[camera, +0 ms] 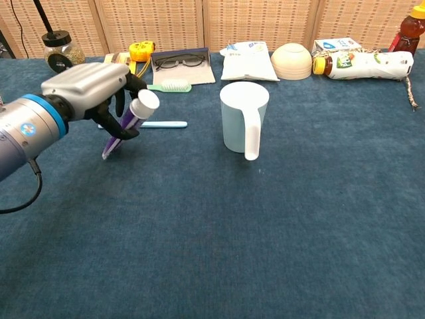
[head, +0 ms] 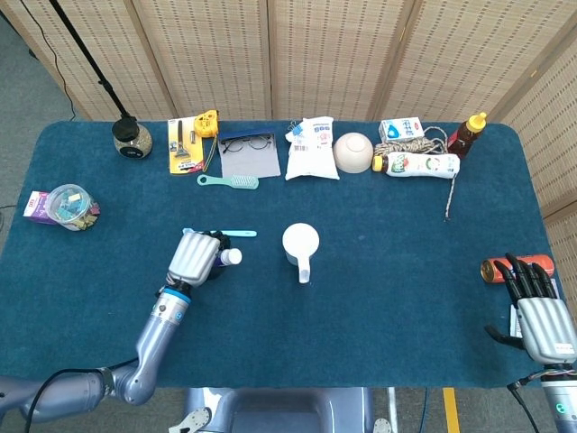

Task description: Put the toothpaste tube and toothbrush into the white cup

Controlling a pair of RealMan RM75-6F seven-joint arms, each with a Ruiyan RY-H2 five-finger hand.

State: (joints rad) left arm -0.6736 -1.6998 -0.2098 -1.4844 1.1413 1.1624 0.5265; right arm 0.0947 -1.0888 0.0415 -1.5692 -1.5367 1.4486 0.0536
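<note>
My left hand (head: 193,257) (camera: 93,86) grips the purple toothpaste tube (camera: 126,123), lifted off the table and tilted, white cap (head: 232,256) up and toward the cup. The white cup (head: 300,244) (camera: 242,119) stands upright at the table's middle, handle toward me, to the right of the hand. The light-blue toothbrush (head: 236,234) (camera: 163,124) lies flat on the cloth just behind the hand. My right hand (head: 539,307) rests at the near right table edge, fingers stretched out, holding nothing.
An orange tube (head: 505,268) lies by my right hand. Along the far edge are a green hairbrush (head: 229,181), glasses (head: 245,142), a white pouch (head: 312,149), a bowl (head: 353,152), a bottle (head: 424,164) and a jar (head: 132,138). A plastic tub (head: 70,207) sits far left.
</note>
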